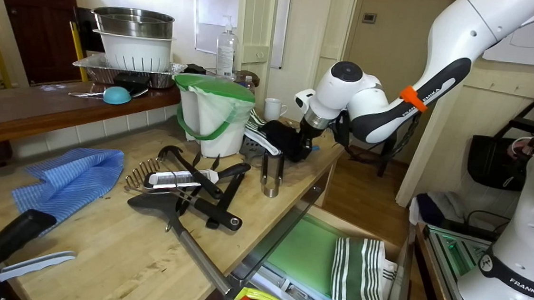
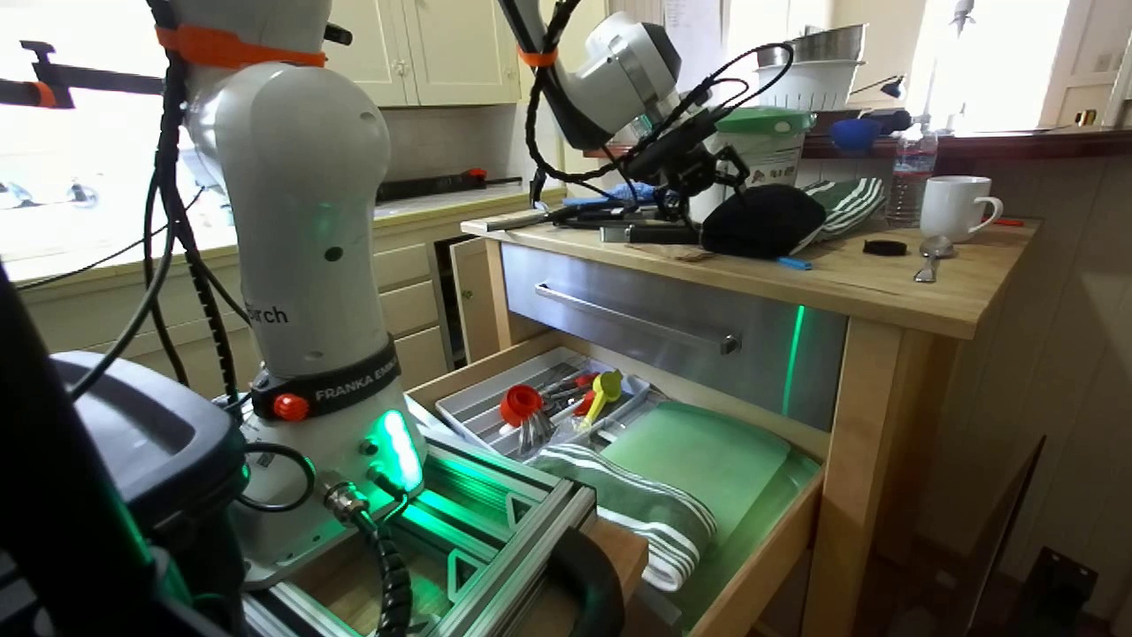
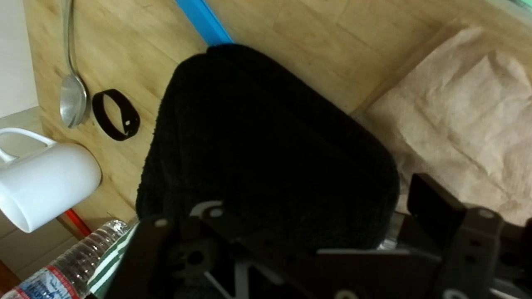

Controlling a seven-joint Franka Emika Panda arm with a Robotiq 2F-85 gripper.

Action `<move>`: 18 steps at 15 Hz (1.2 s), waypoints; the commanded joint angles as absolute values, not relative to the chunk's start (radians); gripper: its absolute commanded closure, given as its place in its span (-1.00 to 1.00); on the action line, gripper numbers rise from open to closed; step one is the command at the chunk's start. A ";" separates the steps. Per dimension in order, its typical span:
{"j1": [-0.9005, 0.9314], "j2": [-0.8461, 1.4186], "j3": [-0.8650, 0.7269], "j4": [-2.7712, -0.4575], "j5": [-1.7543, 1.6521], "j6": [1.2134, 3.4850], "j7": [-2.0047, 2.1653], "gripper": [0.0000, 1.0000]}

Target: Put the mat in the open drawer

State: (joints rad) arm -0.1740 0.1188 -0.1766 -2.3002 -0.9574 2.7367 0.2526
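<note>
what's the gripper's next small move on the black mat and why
Probably close the gripper gently on the mat: in the wrist view its jaws stand apart with the mat's edge between them, and the mat is up on the worktop, not in the open drawer. Exact gripper height is unclear.

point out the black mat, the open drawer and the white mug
Black mat [image 3: 266, 145], wrist view: middle of its top.
Open drawer [image 2: 778, 548], in an exterior view: wooden side wall.
White mug [image 3: 58, 178], wrist view: its body.
</note>
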 commanded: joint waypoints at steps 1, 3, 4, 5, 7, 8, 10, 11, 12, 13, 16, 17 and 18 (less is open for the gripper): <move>-0.169 0.123 -0.180 -2.286 -0.974 2.733 0.301 -0.85; -0.169 0.127 -0.180 -2.283 -0.982 2.738 0.318 -0.57; -0.169 0.129 -0.181 -2.283 -0.984 2.741 0.325 -0.46; -0.169 0.130 -0.182 -2.282 -0.992 2.741 0.338 -0.22; -0.169 0.135 -0.184 -2.275 -1.007 2.742 0.361 0.05; -0.169 0.136 -0.184 -2.272 -1.008 2.742 0.370 0.18; -0.169 0.138 -0.184 -2.269 -1.016 2.743 0.389 0.53; -0.169 0.138 -0.185 -2.270 -1.024 2.744 0.398 0.66; -0.169 0.137 -0.184 -2.272 -1.025 2.742 0.401 0.85; -0.169 0.137 -0.184 -2.272 -1.034 2.743 0.411 0.97; -0.169 0.134 -0.181 -2.277 -1.033 2.739 0.419 1.00; -0.169 0.128 -0.177 -2.282 -1.019 2.740 0.412 1.00; -0.168 0.122 -0.174 -2.284 -1.012 2.736 0.407 1.00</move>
State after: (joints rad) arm -0.1736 0.1266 -0.1763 -2.2802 -1.0031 2.7369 0.3836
